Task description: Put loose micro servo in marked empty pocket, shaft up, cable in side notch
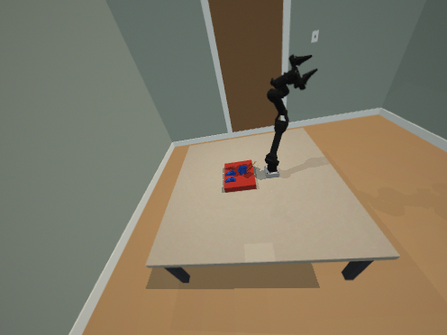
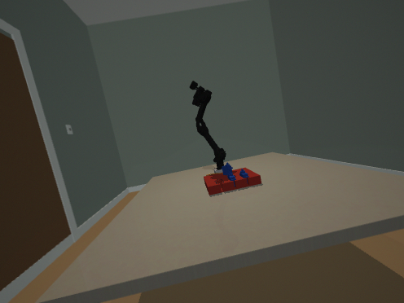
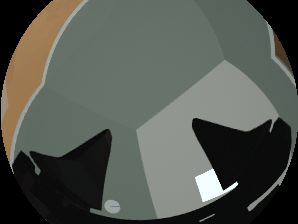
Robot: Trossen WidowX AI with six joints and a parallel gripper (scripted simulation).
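Observation:
The red deck (image 1: 245,185) (image 2: 213,188) lies on the table. A blue servo (image 1: 242,169) (image 2: 227,169) stands out higher than the others on its rear part, near the arm's base; it looks like the loose one, but its exact tilt is too small to tell. A thin yellow-orange cable (image 1: 254,164) shows beside it. Dark marks at the deck's far side in the top view look like the empty pocket, but shadow blurs them. My gripper (image 1: 314,63) (image 3: 152,128) is open and empty, high above the table and pointing away from the deck.
Two lower blue servos (image 1: 231,173) (image 1: 231,179) sit in a row along the deck's side away from the arm. The arm's base (image 1: 272,172) stands on the table (image 1: 216,225) close beside the deck. The wrist view shows only walls, ceiling and floor beyond the fingers.

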